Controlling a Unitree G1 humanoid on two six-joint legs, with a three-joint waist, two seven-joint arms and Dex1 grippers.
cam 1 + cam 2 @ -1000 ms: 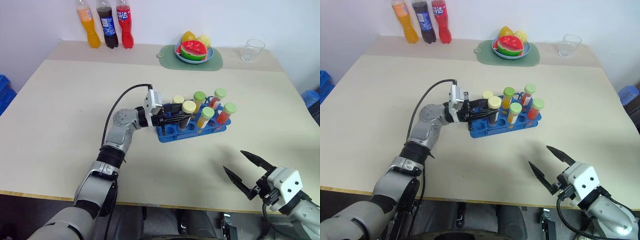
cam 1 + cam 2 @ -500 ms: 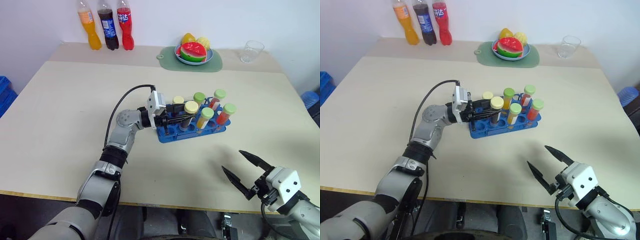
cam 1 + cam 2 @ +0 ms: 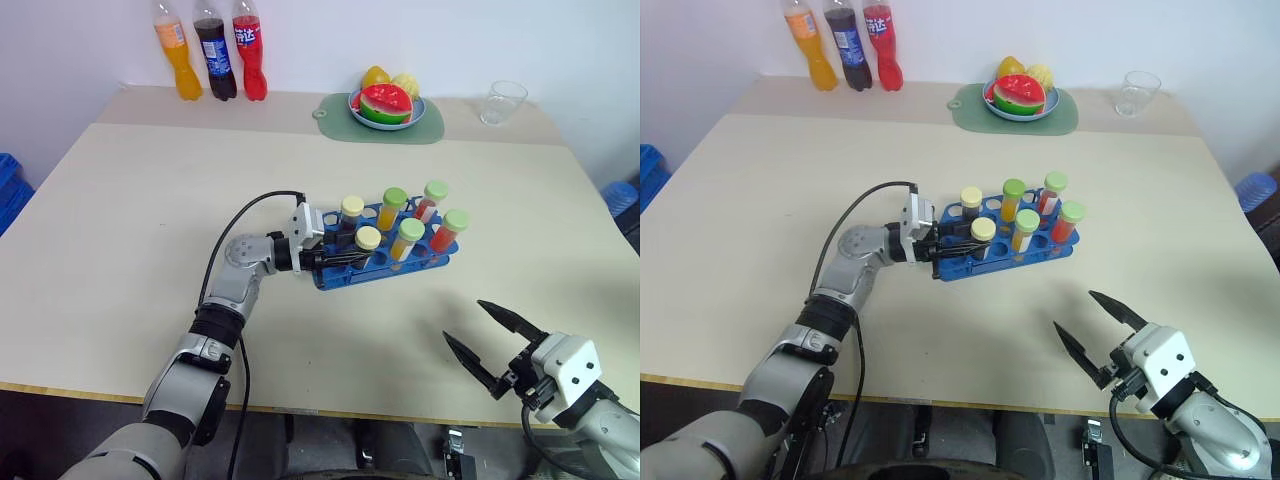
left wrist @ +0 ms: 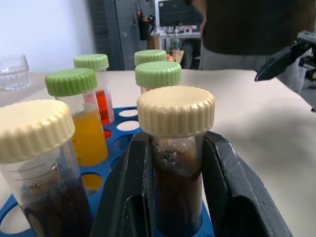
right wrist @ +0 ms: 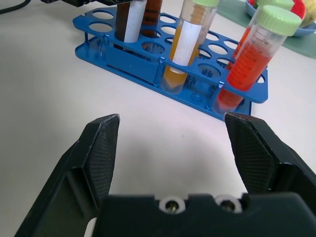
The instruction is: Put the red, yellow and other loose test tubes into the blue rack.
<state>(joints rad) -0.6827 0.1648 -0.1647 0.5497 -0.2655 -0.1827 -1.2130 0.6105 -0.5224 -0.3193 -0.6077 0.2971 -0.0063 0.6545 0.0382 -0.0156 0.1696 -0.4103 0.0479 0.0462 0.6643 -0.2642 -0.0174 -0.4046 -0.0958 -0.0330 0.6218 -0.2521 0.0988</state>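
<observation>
The blue rack (image 3: 372, 272) stands mid-table with several capped tubes upright in it: orange-yellow ones (image 3: 404, 240), red ones (image 3: 447, 232) and a dark one (image 3: 349, 214). My left gripper (image 3: 335, 258) reaches in level from the left and is shut on a brown tube with a cream cap (image 3: 367, 243). That tube (image 4: 176, 158) stands upright between both fingers (image 4: 123, 197), its lower end down in a hole at the rack's near left end. My right gripper (image 3: 465, 322) hovers open near the table's front right edge, holding nothing and pointing at the rack (image 5: 123, 59).
Three soda bottles (image 3: 210, 48) line the back left of the table. A fruit plate (image 3: 388, 105) on a green mat and a clear glass (image 3: 504, 101) sit at the back. A person in a dark top (image 4: 247, 24) stands beyond the table.
My left gripper has come down with the cream-capped brown tube, which now sits lower, inside the rack. The right gripper has stayed in place.
</observation>
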